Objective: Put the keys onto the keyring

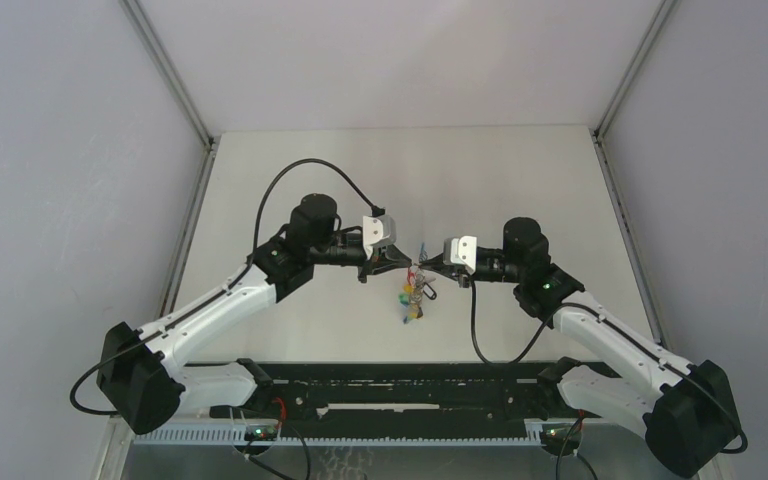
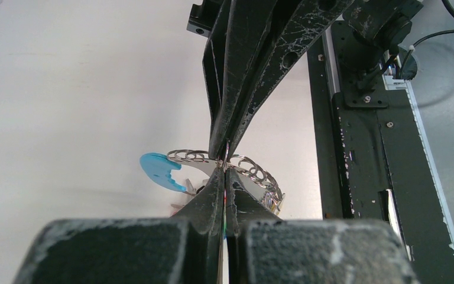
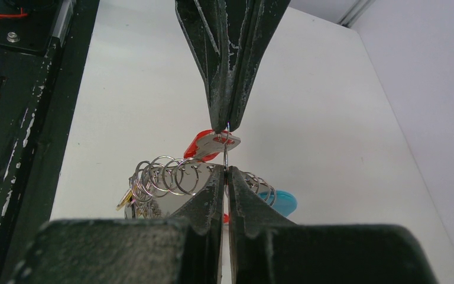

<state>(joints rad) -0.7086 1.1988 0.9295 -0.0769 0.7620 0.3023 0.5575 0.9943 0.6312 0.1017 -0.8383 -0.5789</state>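
**Top external view.** The left tool (image 1: 400, 262) is reaching toward 3 o'clock and the right tool (image 1: 432, 266) toward 9 o'clock. They are meeting tip to tip above the middle of the surface (image 1: 360, 170). The keyring (image 1: 418, 297) is hanging at 6 o'clock from that meeting point as a small colourful bundle, and appears to be lifted off the surface. At this size neither tool's jaws nor any single key is showing clearly.

**Left wrist view.** The left tool (image 2: 226, 161) is standing fully closed, pinching a thin wire ring of the keyring, whose split rings are curving out at 9 and 3 o'clock of the pinch. A blue tag (image 2: 156, 168) is sticking out at 9 o'clock. The black rail (image 2: 360, 148) is running along at 3 o'clock. A small bit of red is showing near the pinch.

**Right wrist view.** The right tool (image 3: 227, 148) is likewise closed, nipping a thin wire between its tips. The red-tagged key (image 3: 208, 144) is sitting at 10 o'clock of the pinch, touching the upper finger, so the wire appears to be that key's own loop. Several split rings (image 3: 165, 174) are bunching at 8 o'clock, and the keyring's light-blue part (image 3: 281, 201) is peeking out at 4 o'clock.

**Progress, as judged.** Both items are being held and brought together, so the pick-up seems finished. Whether the red-tagged key's loop is passing around the keyring cannot be told, because the fingers are covering the joint. Threading it on and releasing it appear to be remaining.
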